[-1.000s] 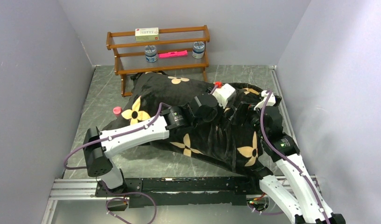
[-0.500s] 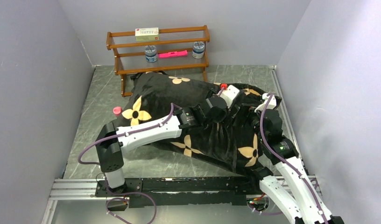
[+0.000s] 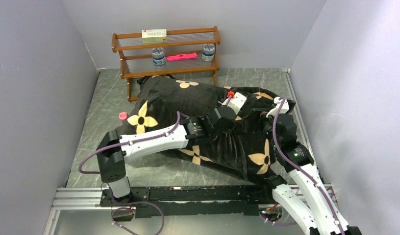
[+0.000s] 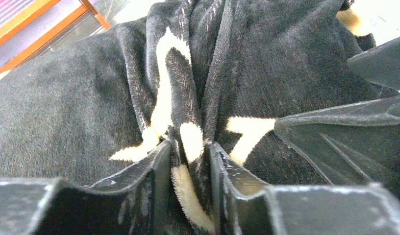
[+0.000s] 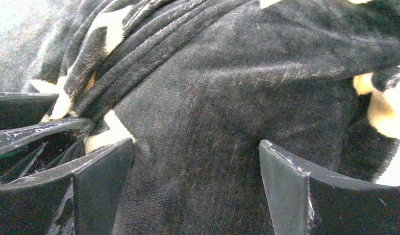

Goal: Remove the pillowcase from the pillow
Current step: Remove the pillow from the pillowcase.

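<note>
Grey marbled table (image 3: 105, 98) fills the floor of your cell, closed in by pale walls (image 3: 36, 98) on the left, right and far sides, with a metal rail (image 3: 80, 198) along the near edge.

You have the pillowcase (image 3: 168, 95) sprawled over most of the table. Its long axis runs on a slant, one end far-left by the rack and the other near-right by your right arm's base. It lies bulky and creased, and it hides the pillow, so you cannot tell which end is open.

Your left gripper (image 4: 188, 161) is narrowed onto an upright fold of the plush. Both fingers (image 4: 156, 169) press that ridge, right of the cover's middle. Your right gripper (image 5: 195, 166) stands wide, with its fingers spread over smooth black pile and nothing pinched. It sits just beside the left one, so close that each wrist view catches the other's finger.

A wooden rack (image 3: 139, 49) stands at the far edge, its left foot just beside the cover. It carries a box (image 3: 154, 35) on top, and two jars (image 3: 159, 56) and a pink tool (image 3: 182, 57) below. A pink cap (image 3: 123, 116) lies by the cover's left edge.
</note>
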Robot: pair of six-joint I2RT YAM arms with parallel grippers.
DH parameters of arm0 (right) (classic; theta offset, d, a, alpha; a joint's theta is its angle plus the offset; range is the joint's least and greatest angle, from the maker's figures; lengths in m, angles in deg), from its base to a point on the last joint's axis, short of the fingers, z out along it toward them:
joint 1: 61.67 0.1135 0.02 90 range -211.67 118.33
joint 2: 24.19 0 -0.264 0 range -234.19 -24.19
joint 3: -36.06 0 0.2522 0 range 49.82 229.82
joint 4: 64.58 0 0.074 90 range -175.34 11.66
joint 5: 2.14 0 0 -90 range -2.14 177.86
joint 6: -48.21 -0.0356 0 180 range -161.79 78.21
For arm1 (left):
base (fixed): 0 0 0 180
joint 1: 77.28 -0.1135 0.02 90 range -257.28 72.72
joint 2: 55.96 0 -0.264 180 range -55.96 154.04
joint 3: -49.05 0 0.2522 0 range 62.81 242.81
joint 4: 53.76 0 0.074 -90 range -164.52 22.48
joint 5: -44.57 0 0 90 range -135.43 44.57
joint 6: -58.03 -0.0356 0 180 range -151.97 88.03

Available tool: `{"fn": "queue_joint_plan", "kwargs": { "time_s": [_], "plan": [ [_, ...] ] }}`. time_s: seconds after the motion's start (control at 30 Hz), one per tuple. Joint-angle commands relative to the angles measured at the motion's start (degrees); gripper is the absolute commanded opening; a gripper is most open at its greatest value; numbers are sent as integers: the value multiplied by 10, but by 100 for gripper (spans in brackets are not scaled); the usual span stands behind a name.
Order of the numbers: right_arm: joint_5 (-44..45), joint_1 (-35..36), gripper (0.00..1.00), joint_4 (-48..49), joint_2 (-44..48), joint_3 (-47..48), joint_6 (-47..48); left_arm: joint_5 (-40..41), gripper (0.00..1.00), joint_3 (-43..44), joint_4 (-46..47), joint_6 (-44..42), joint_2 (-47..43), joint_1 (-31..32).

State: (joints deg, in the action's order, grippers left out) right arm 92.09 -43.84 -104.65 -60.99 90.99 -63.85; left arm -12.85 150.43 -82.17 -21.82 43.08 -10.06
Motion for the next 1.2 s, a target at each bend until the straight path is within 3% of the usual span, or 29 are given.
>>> {"fn": "queue_joint_plan", "kwargs": {
  "time_s": [0.0, 0.1, 0.33, 0.5, 0.83, 1.0, 1.17],
  "plan": [
    [-68, 4, 100, 32, -19, 32, 8, 41, 31, -27, -3, -4, -46, -8],
    [-92, 4, 100, 47, -31, 48, -1, 34, 18, -42, 6, -1, -60, -9],
    [-133, 4, 100, 52, -79, 76, 1, 12, 5, -69, 26, 10, -82, -17],
    [-147, 4, 100, 50, -101, 82, 3, -30, 5, -90, 52, 26, -97, -33],
    [-77, 5, 96, -18, -147, 77, 20, -86, 5, -79, 19, 45, -109, -66],
    [-21, 5, 78, -57, -139, 83, 23, -91, 5, -89, 10, 50, -110, -76],
    [28, 5, 40, -99, -133, 86, 15, -93, 5, -113, 7, 59, -121, -88]
  ]
}}
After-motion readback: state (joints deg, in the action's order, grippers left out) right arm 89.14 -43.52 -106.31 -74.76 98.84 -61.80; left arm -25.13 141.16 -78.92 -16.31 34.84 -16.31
